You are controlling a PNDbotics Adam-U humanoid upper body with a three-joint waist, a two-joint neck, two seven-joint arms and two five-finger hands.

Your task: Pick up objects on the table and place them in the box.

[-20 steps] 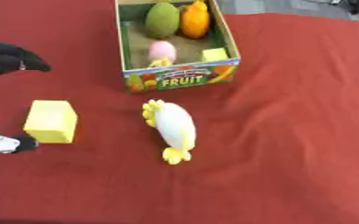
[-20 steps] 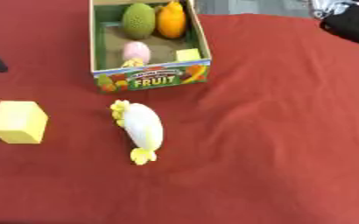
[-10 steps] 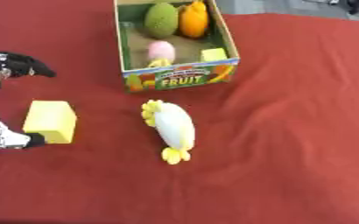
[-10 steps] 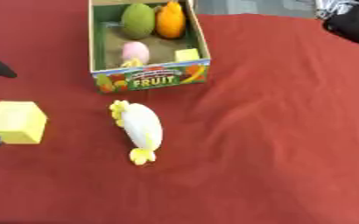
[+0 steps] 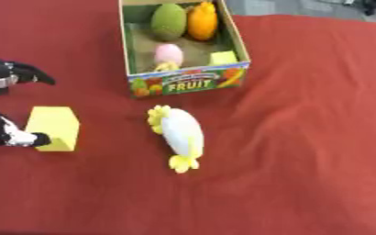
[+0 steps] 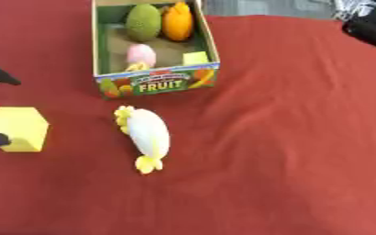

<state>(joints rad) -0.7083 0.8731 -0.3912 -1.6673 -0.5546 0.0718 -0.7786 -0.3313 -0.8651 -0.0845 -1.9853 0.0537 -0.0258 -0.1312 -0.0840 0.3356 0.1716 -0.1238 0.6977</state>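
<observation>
The yellow block (image 5: 53, 128) sits on the red tablecloth (image 5: 303, 137), well left of the box and apart from it. The left hand (image 5: 7, 105) brackets it — the thumb tip touches the block's near left edge while the other fingers hang spread above its far side, so the hand is wide open and holds nothing yet. That straddle looks like the set-up for a pinch across the block's width. Just right of the block, not touching it, lies a white plush toy with yellow ends (image 5: 178, 135), slanting away from the box front. The fruit box (image 5: 187, 82) stands at the far edge with its printed side facing the robot; inside are a green fruit (image 5: 168, 21), an orange fruit (image 5: 202, 20), a pink piece (image 5: 168, 53) and a small pale yellow cube (image 5: 222, 58). The right hand is not clearly shown — only a dark shape in the upper right corner of the right eye view.

Compared with a second ago, the thumb has closed in from beside the block to its edge; the block and toy have not shifted.
</observation>
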